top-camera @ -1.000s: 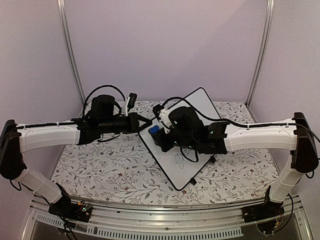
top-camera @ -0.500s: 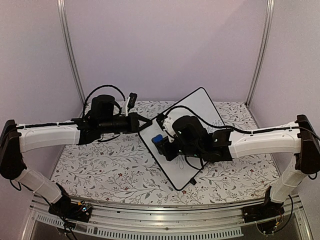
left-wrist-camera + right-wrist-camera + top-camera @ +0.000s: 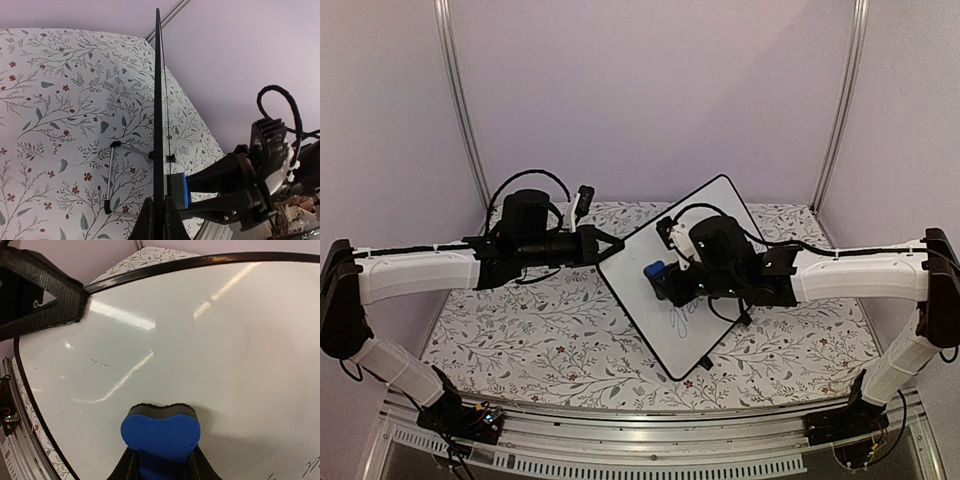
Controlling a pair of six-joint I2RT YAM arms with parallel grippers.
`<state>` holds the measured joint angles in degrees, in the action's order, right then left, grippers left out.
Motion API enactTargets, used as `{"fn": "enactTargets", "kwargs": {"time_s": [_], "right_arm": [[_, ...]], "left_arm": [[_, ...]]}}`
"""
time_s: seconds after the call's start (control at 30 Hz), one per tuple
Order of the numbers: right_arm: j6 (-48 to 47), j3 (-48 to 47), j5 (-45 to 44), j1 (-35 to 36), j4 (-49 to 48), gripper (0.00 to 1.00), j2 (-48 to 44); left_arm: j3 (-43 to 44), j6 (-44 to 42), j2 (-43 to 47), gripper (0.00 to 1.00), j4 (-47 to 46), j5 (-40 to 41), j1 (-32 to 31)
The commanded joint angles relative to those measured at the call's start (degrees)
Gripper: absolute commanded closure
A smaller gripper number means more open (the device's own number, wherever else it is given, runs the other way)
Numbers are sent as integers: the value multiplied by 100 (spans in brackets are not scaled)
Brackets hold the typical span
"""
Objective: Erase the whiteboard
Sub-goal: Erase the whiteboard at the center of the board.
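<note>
The whiteboard (image 3: 638, 300) stands tilted on the floral table, glossy white with a black rim. A cursive marker scribble (image 3: 680, 320) shows on its lower half. My left gripper (image 3: 604, 249) is shut on the board's left rim; in the left wrist view the board (image 3: 158, 100) runs edge-on between the fingers (image 3: 172, 225). My right gripper (image 3: 161, 462) is shut on a blue eraser (image 3: 161, 432), whose dark felt presses against the whiteboard (image 3: 210, 340). The eraser (image 3: 655, 270) sits on the board's upper middle. A faint marker trace (image 3: 100, 362) lies up-left of the eraser.
A wire stand (image 3: 111, 175) props the board from behind on the floral tablecloth (image 3: 520, 330). Two metal posts (image 3: 460, 100) rise at the back corners before lilac walls. A metal rail (image 3: 640, 450) runs along the near edge between the arm bases.
My right gripper has slid the eraser across the board from near its left edge toward the upper middle. The left gripper has kept hold of the rim without moving.
</note>
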<state>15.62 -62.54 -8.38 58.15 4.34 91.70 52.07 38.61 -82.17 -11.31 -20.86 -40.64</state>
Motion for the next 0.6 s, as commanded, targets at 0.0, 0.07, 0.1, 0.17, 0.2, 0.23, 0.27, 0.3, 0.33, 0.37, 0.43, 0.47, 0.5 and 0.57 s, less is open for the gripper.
{"fn": "enactTargets", "kwargs": {"time_s": [0.0,0.07,0.1,0.17,0.2,0.23,0.27,0.3,0.33,0.37,0.43,0.47,0.5,0.57], "right_arm": [[169,228,-193,-569,461,85,130],[177,265,-288,-688,434,85,114],[187,294,-291,-751,409,85,105],[217,378,-225,-847,301,85,72],[221,398,-180,-864,263,85,75],[216,394,-98,-866,221,85,88],[188,378,16,-867,181,85,97],[143,362,158,-862,138,85,121],[115,357,260,-843,71,85,140],[97,357,318,-810,10,85,149],[7,337,337,-695,-71,85,176],[-39,328,342,-629,-100,85,205],[-85,327,378,-569,-134,85,227],[-109,350,470,-449,-199,85,276]], "left_arm": [[49,-162,130,100,-389,-711,-269],[53,-161,140,100,-389,-714,-273],[49,-161,140,100,-385,-714,-267],[52,-169,133,100,-376,-715,-273],[57,-174,131,100,-380,-715,-269],[57,-176,125,100,-373,-713,-269],[57,-174,116,100,-380,-709,-273],[58,-170,112,100,-378,-710,-272],[57,-173,100,100,-373,-713,-268],[62,-174,92,100,-380,-709,-263],[57,-172,80,100,-378,-714,-272],[57,-171,71,100,-379,-714,-276],[57,-170,62,100,-380,-710,-265],[57,-170,46,100,-381,-712,-265]]}}
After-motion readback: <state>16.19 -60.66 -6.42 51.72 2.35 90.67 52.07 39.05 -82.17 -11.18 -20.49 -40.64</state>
